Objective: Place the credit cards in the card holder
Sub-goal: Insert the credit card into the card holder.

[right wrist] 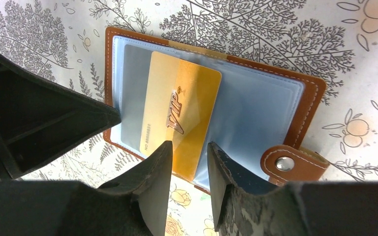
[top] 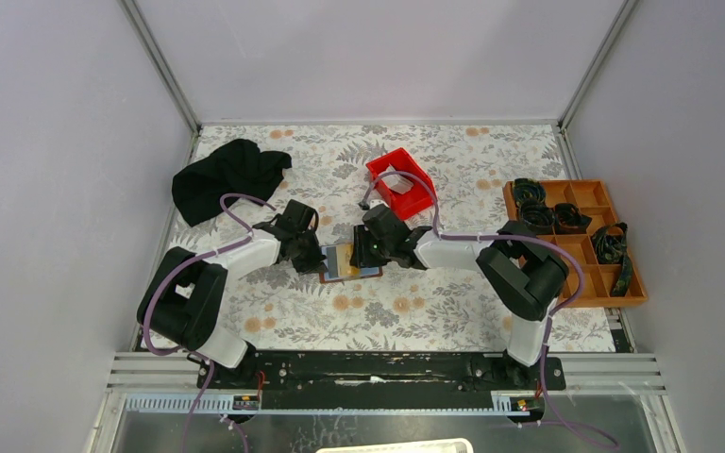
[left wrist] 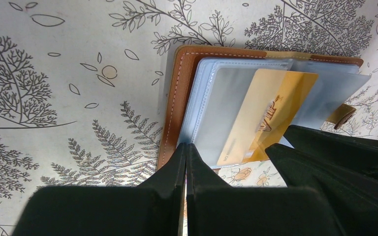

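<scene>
The brown card holder lies open on the flowered table, its clear sleeves facing up. One gold credit card marked VIP lies slanted on the sleeves, and its near end lies within the holder's edge. My right gripper is open, with its fingertips on either side of the card's right long edge and not pinching it. My left gripper is shut, with its tips at the left edge of the sleeves. The holder's tab clasp points toward the right gripper.
A red bin holding a pale flat piece stands behind the holder. A black cloth lies at the back left. An orange compartment tray with black items sits on the right. The two grippers are close together over the holder.
</scene>
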Robot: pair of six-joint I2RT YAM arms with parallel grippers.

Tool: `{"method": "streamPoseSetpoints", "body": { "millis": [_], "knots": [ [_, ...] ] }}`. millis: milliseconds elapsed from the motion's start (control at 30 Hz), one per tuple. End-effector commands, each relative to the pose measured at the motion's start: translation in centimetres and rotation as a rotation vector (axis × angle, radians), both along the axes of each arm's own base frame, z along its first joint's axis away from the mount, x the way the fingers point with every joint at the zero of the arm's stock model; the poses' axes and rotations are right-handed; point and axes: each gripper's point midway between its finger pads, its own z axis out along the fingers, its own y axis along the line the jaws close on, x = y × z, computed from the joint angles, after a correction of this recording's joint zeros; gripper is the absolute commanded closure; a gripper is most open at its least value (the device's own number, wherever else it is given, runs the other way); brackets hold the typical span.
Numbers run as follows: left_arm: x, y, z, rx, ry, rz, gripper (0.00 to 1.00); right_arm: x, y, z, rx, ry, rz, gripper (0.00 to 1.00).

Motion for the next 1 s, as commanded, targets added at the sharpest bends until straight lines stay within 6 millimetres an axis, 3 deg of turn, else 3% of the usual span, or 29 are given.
{"method": "streamPoseSetpoints", "body": {
  "millis": [0, 233, 500, 767, 967],
  "knots": [
    [-1.3, 1.8, -1.9, 0.096, 0.045, 0.001, 1.00, 0.6, -1.5, 1.0, -0.057, -0.050, -0.033, 0.60],
    [-1.3, 1.7, -1.9, 0.097, 0.046, -0.004, 1.00, 1.3, -1.9, 1.6, -0.073, -0.085, -0.060, 0.62],
    [-1.2, 1.7, -1.9, 0.101, 0.046, -0.010, 1.00, 2.0, -2.2, 1.9, -0.091, -0.116, -0.084, 0.75],
    [-1.2, 1.8, -1.9, 0.106, 0.045, -0.014, 1.00, 2.2, -1.4, 1.4, -0.111, -0.101, -0.042, 0.86],
    [-1.3, 1.8, -2.0, 0.106, 0.046, -0.015, 1.00, 2.0, -0.5, 1.3, -0.144, -0.117, -0.011, 0.89]
  ]
}}
